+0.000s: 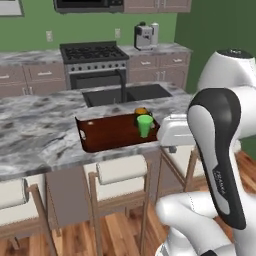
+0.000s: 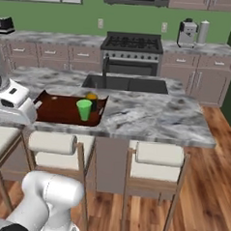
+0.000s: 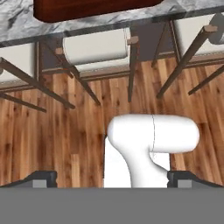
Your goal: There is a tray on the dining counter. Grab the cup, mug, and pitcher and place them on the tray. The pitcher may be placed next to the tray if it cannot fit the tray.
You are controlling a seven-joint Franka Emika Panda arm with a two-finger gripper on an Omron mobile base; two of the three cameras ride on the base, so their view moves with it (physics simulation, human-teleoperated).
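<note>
While above wooden floor (image 3: 87,131), pincer (image 3: 112,178) spread wide (tips far apart), holding nothing.

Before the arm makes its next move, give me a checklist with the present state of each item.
1. Tray on the dining counter: ok.
2. Cup on the tray, upright at its sink-side end: ok.
3. Mug on the tray, right behind the cup: ok, though the cup largely hides it.
4. Pitcher on or beside the tray: not ok; a tall pale cylinder stands on the back counter by the coffee machine.
5. Gripper empty: ok, its jaws stand wide with nothing between them.
6. Gripper near the pitcher: not ok; it points at the floor below the stools.
</note>
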